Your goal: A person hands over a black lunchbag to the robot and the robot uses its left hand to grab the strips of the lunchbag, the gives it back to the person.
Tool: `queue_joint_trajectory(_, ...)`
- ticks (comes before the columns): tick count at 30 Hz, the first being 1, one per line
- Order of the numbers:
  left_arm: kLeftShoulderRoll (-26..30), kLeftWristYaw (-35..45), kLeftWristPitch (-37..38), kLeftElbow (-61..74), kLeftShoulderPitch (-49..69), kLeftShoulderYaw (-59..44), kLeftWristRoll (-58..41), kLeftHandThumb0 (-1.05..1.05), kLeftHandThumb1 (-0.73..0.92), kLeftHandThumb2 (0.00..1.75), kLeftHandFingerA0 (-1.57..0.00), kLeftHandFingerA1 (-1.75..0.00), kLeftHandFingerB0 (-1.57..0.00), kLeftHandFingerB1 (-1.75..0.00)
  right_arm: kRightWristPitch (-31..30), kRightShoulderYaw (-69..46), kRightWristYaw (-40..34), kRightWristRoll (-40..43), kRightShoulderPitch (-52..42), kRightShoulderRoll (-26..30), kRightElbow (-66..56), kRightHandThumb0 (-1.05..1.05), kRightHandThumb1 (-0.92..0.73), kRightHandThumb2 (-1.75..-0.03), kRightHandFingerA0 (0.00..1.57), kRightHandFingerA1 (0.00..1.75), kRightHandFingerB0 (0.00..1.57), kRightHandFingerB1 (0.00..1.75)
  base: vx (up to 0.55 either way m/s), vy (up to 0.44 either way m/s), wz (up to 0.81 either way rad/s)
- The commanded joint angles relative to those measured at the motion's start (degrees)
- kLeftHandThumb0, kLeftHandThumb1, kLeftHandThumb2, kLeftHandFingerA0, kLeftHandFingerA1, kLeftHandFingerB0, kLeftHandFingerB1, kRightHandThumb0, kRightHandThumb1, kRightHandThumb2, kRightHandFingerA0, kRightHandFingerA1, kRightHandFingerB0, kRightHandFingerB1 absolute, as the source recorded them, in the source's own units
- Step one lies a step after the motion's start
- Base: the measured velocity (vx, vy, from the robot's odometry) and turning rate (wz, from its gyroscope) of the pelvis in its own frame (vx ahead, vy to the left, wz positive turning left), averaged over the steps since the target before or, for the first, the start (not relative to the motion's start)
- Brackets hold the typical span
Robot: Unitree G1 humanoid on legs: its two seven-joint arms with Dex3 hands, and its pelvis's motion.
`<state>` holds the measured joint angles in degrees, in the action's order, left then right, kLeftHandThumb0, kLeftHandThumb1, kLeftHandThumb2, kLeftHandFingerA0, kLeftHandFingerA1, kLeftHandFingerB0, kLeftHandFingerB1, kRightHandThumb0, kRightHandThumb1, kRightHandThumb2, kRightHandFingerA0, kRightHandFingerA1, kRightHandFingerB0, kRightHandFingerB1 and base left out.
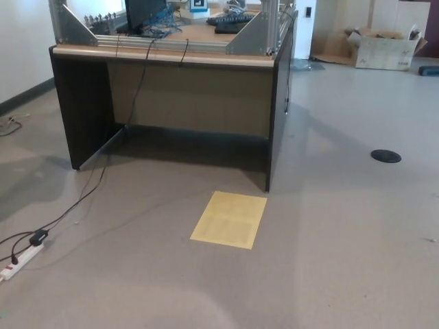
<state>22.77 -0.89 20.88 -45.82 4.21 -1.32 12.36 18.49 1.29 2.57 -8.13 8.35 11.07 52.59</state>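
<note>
While head cam looks at floor, neither hand nor lunchbag in frame, so fingers can't be judged. Desk (171, 89) stands upper centre, cables hanging off front edge. Yellow sheet (229, 218) on floor just in front of desk's right leg. Power strip (20, 259) w/ cable well left of desk. Cardboard box (384, 48) far right behind desk.

lunchbag not in view, perhaps beyond the frame's edges
</note>
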Motion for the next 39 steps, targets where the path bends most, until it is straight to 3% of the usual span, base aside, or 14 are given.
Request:
queue_joint_trajectory(1, 4.4, -2.8, 15.5, 0.0, -0.2, -0.6, 1.3, -0.72, 0.49, 0.87, 0.0, -0.24, -0.11, -0.26, 15.4, -1.4, 0.0, 1.3, 2.0, 0.9, 3.0, -0.66, -0.7, -0.62, 0.49, 0.43, 0.39, 0.39, 0.0, 0.0, 0.0)
queue_joint_trajectory(18, 4.3, -2.3, 22.3, -5.3, -1.7, -1.2, -0.1, -0.71, 0.62, 0.59, -0.04, -0.23, -0.06, -0.24, 19.4, -2.2, 1.0, 1.5, 3.5, 0.9, 7.8, -0.67, -0.7, -0.63, 0.47, 0.43, 0.37, 0.38, 0.0, 0.0, 0.0)
queue_joint_trajectory(19, 4.4, -2.4, 22.4, -5.6, -1.8, -1.1, 0.0, -0.71, 0.62, 0.59, -0.04, -0.23, -0.06, -0.24, 19.6, -2.2, 1.0, 1.5, 3.6, 0.9, 7.8, -0.67, -0.7, -0.63, 0.47, 0.43, 0.37, 0.38, 0.0, 0.0, 0.0)
queue_joint_trajectory(20, 4.5, -2.7, 22.7, -6.1, -1.9, -1.1, 0.2, -0.73, 0.49, 0.85, -0.03, -0.22, -0.06, -0.22, 19.8, -2.2, 0.8, 1.3, 3.7, 0.9, 8.1, -0.67, -0.7, -0.62, 0.47, 0.42, 0.37, 0.38, 0.0, 0.0, 0.0)
queue_joint_trajectory(24, 4.5, -2.3, 22.9, -6.4, -2.1, -1.1, 0.0, -0.74, 0.49, 0.82, -0.05, -0.22, -0.05, -0.21, 20.8, -2.0, -0.2, 0.6, 4.0, 1.0, 8.8, -0.67, -0.72, -0.62, 0.42, 0.4, 0.37, 0.37, 0.0, 0.0, 0.0)
queue_joint_trajectory(25, 4.6, -2.5, 22.9, -6.4, -2.2, -1.0, 0.2, -0.74, 0.49, 0.83, -0.04, -0.22, -0.06, -0.22, 20.8, -1.8, -0.5, 0.3, 4.0, 1.1, 8.8, -0.73, -0.63, -0.98, 0.38, 0.54, 0.27, 0.47, 0.0, 0.0, 0.0)
queue_joint_trajectory(26, 4.9, -3.6, 23.3, -6.5, -2.3, -0.7, 1.2, -0.73, 0.62, 0.6, -0.04, -0.24, -0.06, -0.24, 20.7, -1.6, -1.1, -0.2, 4.0, 1.3, 8.7, -0.74, -0.63, -0.98, 0.37, 0.53, 0.28, 0.47, 0.0, 0.0, 0.0)
queue_joint_trajectory(27, 5.0, -4.1, 23.6, -6.6, -2.4, -0.6, 1.6, -0.73, 0.62, 0.6, -0.04, -0.24, -0.06, -0.24, 20.7, -1.5, -1.4, -0.4, 4.0, 1.3, 8.8, -0.74, -0.63, -0.98, 0.37, 0.53, 0.28, 0.47, 0.0, 0.0, 0.0)
queue_joint_trajectory(28, 4.9, -3.8, 23.4, -6.6, -2.3, -0.6, 1.4, -0.73, 0.62, 0.59, -0.04, -0.24, -0.05, -0.24, 20.7, -1.5, -1.4, -0.4, 4.1, 1.3, 8.9, -0.67, -0.75, -0.63, 0.38, 0.38, 0.38, 0.36, 0.0, 0.0, 0.0)
queue_joint_trajectory(31, 4.7, -2.5, 23.4, -6.7, -2.2, -0.8, 0.2, -0.74, 0.49, 0.82, -0.05, -0.22, -0.05, -0.21, 21.1, -1.6, -1.2, -0.1, 4.1, 1.2, 9.3, -0.67, -0.74, -0.62, 0.39, 0.39, 0.38, 0.37, 0.0, 0.0, 0.0)
queue_joint_trajectory(36, 4.8, -2.8, 23.7, -7.1, -2.6, -0.7, 0.5, -0.73, 0.49, 0.84, -0.03, -0.22, -0.06, -0.22, 21.7, -1.6, -1.6, -0.3, 4.5, 1.2, 9.7, -0.68, -0.74, -0.64, 0.4, 0.41, 0.37, 0.37, 0.0, 0.0, 0.0)
queue_joint_trajectory(37, 4.8, -2.6, 23.8, -7.1, -2.7, -0.7, 0.4, -0.73, 0.49, 0.84, -0.03, -0.21, -0.06, -0.22, 21.7, -1.7, -1.5, -0.3, 4.5, 1.2, 9.8, -0.74, -0.63, -0.98, 0.36, 0.54, 0.29, 0.47, 0.0, 0.0, 0.0)
queue_joint_trajectory(38, 4.8, -2.5, 23.8, -7.1, -2.7, -0.7, 0.4, -0.73, 0.49, 0.84, -0.03, -0.21, -0.06, -0.22, 21.7, -1.7, -1.4, -0.1, 4.6, 1.2, 9.9, -0.74, -0.63, -0.98, 0.36, 0.54, 0.29, 0.47, 0.0, 0.0, 0.0)
queue_joint_trajectory(39, 4.8, -2.6, 23.7, -7.1, -2.8, -0.7, 0.4, -0.73, 0.49, 0.83, -0.04, -0.22, -0.06, -0.22, 21.4, -1.7, -1.5, -0.3, 4.6, 1.2, 9.8, -0.68, -0.74, -0.63, 0.4, 0.4, 0.38, 0.37, 0.0, 0.0, 0.0)
